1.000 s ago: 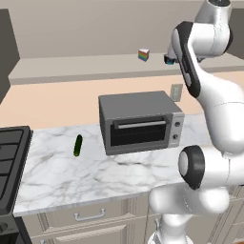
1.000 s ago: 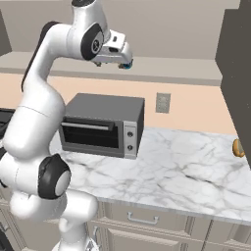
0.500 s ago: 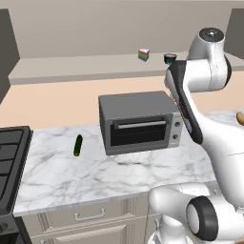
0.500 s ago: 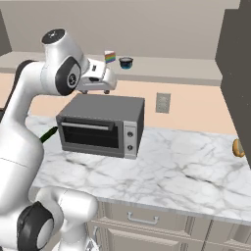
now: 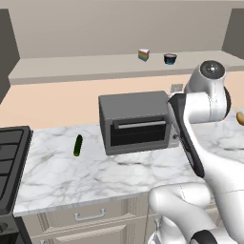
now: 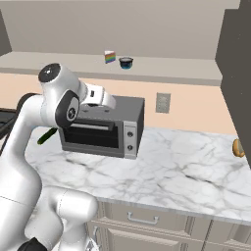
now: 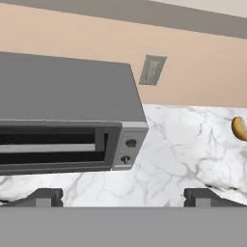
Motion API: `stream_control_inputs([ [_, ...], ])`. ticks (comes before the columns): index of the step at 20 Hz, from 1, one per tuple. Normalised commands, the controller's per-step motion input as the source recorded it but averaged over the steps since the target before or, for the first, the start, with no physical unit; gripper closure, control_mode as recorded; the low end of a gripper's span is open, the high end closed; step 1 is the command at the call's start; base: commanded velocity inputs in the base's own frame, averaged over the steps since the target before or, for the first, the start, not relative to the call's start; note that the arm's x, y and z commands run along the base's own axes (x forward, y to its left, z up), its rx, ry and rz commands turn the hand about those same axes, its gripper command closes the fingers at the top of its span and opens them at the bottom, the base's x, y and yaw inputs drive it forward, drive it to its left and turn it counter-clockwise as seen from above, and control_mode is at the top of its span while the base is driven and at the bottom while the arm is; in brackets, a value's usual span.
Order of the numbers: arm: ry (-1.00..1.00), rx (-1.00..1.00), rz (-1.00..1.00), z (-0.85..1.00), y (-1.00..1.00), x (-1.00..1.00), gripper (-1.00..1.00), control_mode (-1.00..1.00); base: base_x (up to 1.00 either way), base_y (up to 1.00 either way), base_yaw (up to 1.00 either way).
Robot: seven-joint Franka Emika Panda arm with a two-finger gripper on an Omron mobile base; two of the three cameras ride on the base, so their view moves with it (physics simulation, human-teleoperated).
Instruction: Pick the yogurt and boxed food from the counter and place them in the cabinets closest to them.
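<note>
The marbled desk [image 5: 62, 176] carries a grey toaster oven [image 6: 105, 127], and the tool [image 7: 123, 195] hangs in front of it, fingertips well apart and holding nothing. The yogurt [image 6: 126, 62] sits on the cabinet shelf [image 5: 71, 66] beside a rainbow-striped cube [image 6: 110, 57]. The red boxed food isn't visible here. A blind swing toward the desk could clip the oven's corner. No readable labels.

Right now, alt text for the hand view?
The open gripper looks down at a grey toaster oven on the white marble counter, nothing between its fingertips. A wall outlet sits on the beige wall behind, and a tan rounded item lies at the right edge.
</note>
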Motion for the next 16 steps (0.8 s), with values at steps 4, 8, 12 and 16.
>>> stream_control_inputs([
  [4,0.00,0.00,0.00,0.00,0.00,0.00,-1.00,-1.00,0.00,0.00,0.00],
  [8,0.00,0.00,0.00,0.00,0.00,0.00,-1.00,1.00,-0.09,0.00,0.00],
  [12,0.00,0.00,0.00,0.00,0.00,0.00,-1.00,1.00,-0.40,0.00,0.00],
  [16,0.00,0.00,0.00,0.00,0.00,0.00,-1.00,1.00,-0.62,0.00,0.00],
])
